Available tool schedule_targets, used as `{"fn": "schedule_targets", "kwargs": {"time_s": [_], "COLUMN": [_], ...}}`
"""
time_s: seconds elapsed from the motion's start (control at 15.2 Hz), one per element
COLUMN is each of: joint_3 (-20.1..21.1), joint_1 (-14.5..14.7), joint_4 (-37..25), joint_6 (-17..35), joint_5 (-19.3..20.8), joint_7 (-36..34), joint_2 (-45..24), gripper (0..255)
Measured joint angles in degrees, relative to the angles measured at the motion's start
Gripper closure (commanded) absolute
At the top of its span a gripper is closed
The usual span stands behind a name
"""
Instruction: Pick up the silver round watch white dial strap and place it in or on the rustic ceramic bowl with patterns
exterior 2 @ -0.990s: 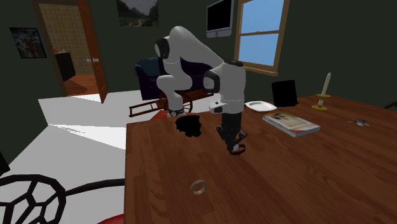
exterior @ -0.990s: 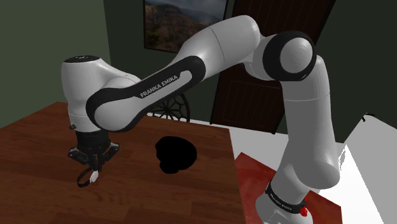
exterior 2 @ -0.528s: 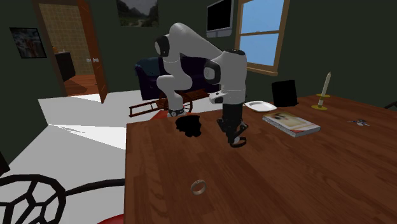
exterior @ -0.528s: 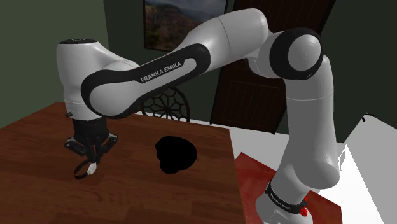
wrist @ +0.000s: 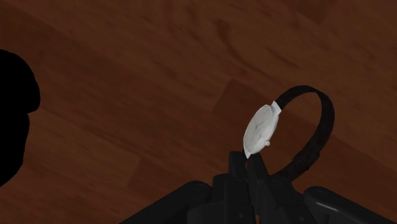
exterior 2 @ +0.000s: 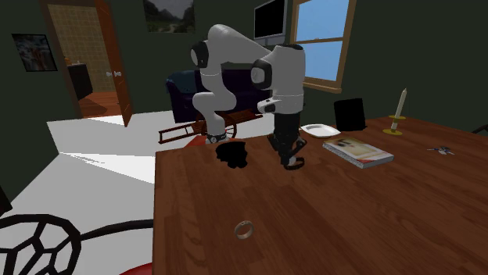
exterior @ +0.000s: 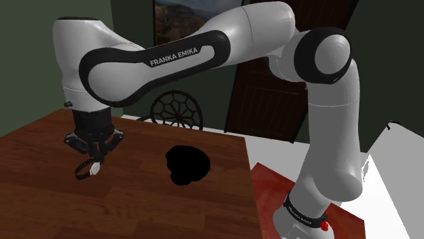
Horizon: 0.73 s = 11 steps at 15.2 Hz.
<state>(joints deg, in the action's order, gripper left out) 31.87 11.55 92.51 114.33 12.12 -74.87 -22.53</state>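
Note:
A watch (wrist: 262, 129) with a white round dial and a dark strap hangs from my gripper (wrist: 245, 167), whose fingers are shut on the strap just under the dial. In the shoulder view the gripper (exterior: 94, 157) holds the watch (exterior: 88, 168) in the air above the wooden table (exterior: 136, 204). The bowl (exterior: 188, 165) is drawn as a flat black shape on the table, toward the shoulder view's right of the gripper. In the second exterior view the gripper (exterior 2: 290, 158) hangs to the right of the black bowl (exterior 2: 232, 155).
On the table in the second exterior view lie a small ring (exterior 2: 244, 230) near the front, a book (exterior 2: 358, 151), a white dish (exterior 2: 319, 130), a black box (exterior 2: 349, 114) and a candle (exterior 2: 400, 113). A chair back (exterior: 177, 110) stands behind the table.
The arm has risen and lifted the watch higher above the table over the last second. In the shoulder view the gripper has drifted slightly left.

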Motion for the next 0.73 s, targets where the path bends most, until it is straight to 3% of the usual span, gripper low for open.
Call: {"fn": "schedule_targets", "kwargs": {"time_s": [0.73], "joint_3": [0.5], "joint_1": [0.1], "joint_4": [-6.6], "joint_6": [-7.7], "joint_5": [-1.1], "joint_7": [0.9], "joint_2": [1.4], "gripper": [255]}}
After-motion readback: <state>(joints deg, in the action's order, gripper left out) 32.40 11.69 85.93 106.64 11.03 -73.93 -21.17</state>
